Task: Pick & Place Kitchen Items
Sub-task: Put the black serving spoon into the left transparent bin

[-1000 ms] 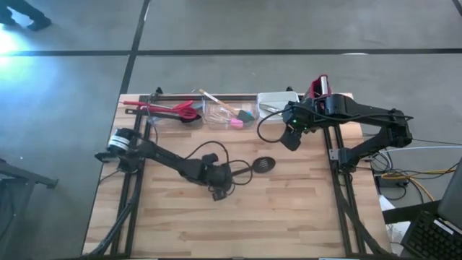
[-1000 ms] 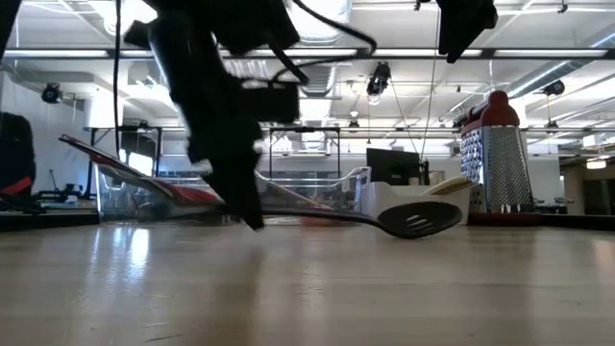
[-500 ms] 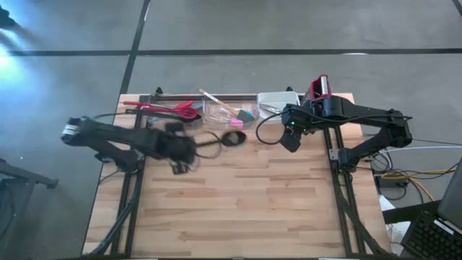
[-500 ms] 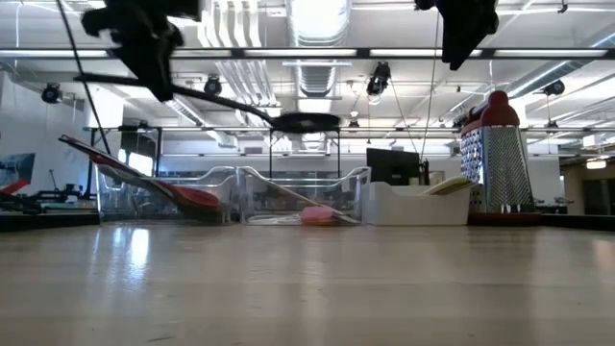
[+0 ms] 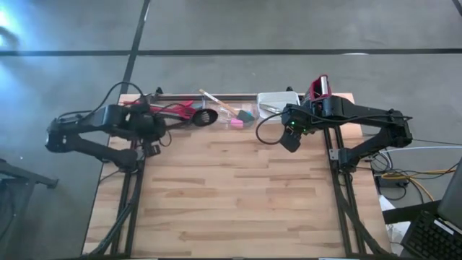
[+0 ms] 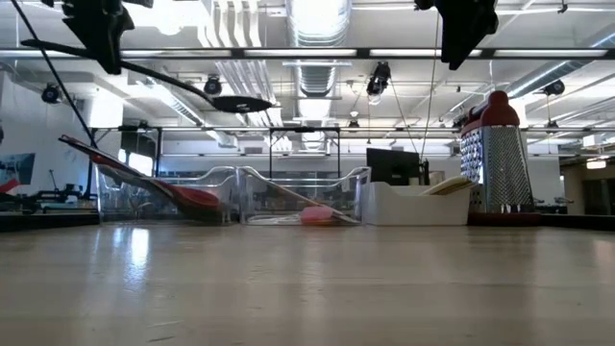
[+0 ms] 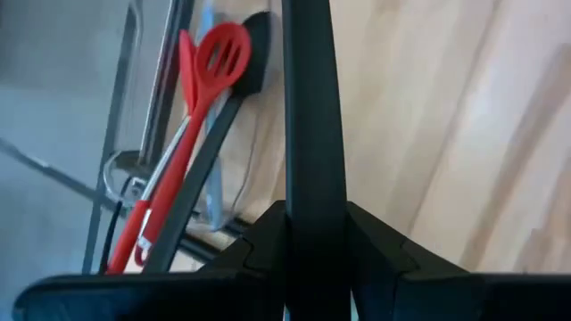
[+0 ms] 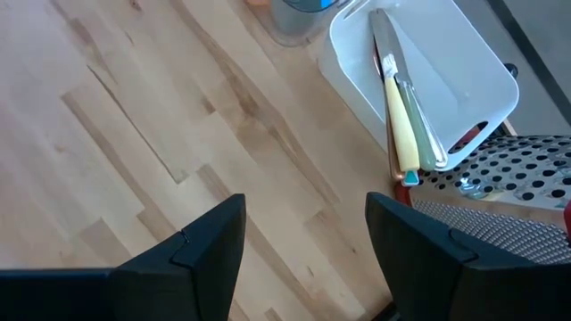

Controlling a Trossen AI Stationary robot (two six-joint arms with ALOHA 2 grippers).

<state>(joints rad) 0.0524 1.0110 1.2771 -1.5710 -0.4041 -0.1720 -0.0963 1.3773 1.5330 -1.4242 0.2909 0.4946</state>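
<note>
My left gripper (image 5: pixel 154 130) is shut on the black slotted spoon (image 5: pixel 204 117), high above the table's far left. The spoon's head (image 6: pixel 240 103) hangs over the clear tubs. The left clear tub (image 5: pixel 170 110) holds a red slotted turner (image 7: pixel 214 62) and other red and black utensils that lean on its wall. My right gripper (image 8: pixel 303 241) is open and empty above the table, beside the white tub (image 8: pixel 428 80), in which knives (image 8: pixel 401 107) lie. My left gripper pinches the slotted spoon's long black handle (image 7: pixel 308 178) between its two fingers (image 7: pixel 375 254). The fingers come from above. A short piece of the handle (image 6: pixel 34 45) sticks out behind them. The spoon is lifted clear and slopes gently down toward its head.
A middle clear tub (image 5: pixel 231 114) holds pink and blue scrapers. The steel box grater with a red top (image 6: pixel 495 154) stands at the far right, beside the white tub. Bare wood (image 5: pixel 238 195) covers the near half of the table.
My left gripper has risen from the table's middle and swung toward the far left, staying shut on the spoon. The spoon, first lying on the table, is now lifted clear, and its head has gone from mid-table to above the clear tubs.
</note>
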